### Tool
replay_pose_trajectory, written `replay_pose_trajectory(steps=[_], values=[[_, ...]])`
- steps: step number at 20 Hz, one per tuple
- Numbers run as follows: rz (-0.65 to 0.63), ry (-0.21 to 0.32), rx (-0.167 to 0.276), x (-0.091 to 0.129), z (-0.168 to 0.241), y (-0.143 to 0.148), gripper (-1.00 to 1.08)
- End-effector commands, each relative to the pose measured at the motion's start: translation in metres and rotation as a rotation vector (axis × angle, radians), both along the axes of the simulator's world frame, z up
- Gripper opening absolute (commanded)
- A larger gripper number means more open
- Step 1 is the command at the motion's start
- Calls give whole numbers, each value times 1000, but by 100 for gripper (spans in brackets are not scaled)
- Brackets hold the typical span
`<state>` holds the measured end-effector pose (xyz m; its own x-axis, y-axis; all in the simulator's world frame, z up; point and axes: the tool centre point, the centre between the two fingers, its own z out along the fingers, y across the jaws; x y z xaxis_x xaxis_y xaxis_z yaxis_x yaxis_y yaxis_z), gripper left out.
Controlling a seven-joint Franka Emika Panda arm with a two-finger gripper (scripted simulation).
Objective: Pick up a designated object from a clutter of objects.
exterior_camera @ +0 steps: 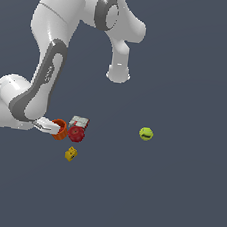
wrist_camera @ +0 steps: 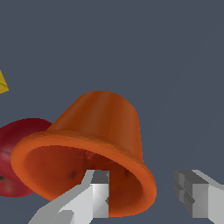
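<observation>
Your end effector (wrist_camera: 144, 197) is open around the orange cup's (wrist_camera: 94, 148) rim: 1 finger (wrist_camera: 94, 194) sits inside the hollow, the other outside the wall, and whether they press it you cannot tell. The cup lies tilted on the worktop (exterior_camera: 176, 194), touching the red apple (exterior_camera: 76, 134) on the exterior view's right, with the grey-and-red box (exterior_camera: 79, 122) just behind.

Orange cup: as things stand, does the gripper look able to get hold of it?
Probably yes. In the wrist view the gripper is open, one finger at the orange cup's mouth, the other outside its rim. The red apple lies beside the cup, not between the fingers.
</observation>
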<state>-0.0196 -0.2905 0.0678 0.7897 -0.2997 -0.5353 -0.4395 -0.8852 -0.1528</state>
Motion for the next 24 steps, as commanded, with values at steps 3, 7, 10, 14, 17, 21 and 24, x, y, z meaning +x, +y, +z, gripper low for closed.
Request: replay_pose_trajectory(steps=[3,7,10,14,17,21,24], values=[[0,-1,0,-1,-2,0,-100],[0,-1,0,-1,-2,0,-100],[0,-1,0,-1,-2,0,-100],[0,-1,0,0,-2,1,-100],[-1,-8,0,3,3,3,-100],[-3,-31,0,11,20,10,-100],[-5,-58,0,22,40,19,-100]])
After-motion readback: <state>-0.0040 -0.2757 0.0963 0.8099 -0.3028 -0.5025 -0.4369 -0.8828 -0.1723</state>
